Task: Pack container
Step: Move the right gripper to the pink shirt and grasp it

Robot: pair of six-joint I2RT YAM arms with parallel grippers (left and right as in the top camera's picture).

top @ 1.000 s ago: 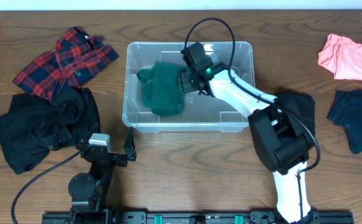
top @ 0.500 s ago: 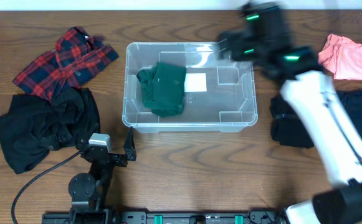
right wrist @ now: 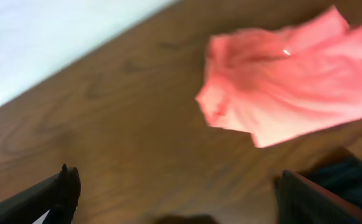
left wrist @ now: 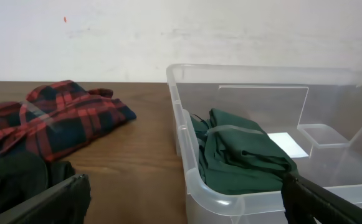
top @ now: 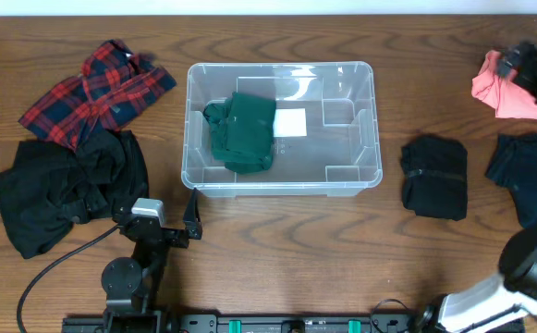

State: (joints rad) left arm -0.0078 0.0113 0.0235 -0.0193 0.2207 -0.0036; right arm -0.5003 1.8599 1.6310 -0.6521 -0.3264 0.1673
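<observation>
My left tool [left wrist: 185, 183] sits low over the wooden surface [top: 277, 259], fingers spread wide and gripping nothing, facing a near corner of the container [top: 342, 139]. The container stands upright at mid-surface; a folded green garment [top: 245, 132] lies in its left half, beside a white label [top: 291, 122] on the base, on which I can read no writing. My right tool [right wrist: 176, 180], likewise wide open and empty, hovers near the pink garment [right wrist: 286, 93] at far right
</observation>
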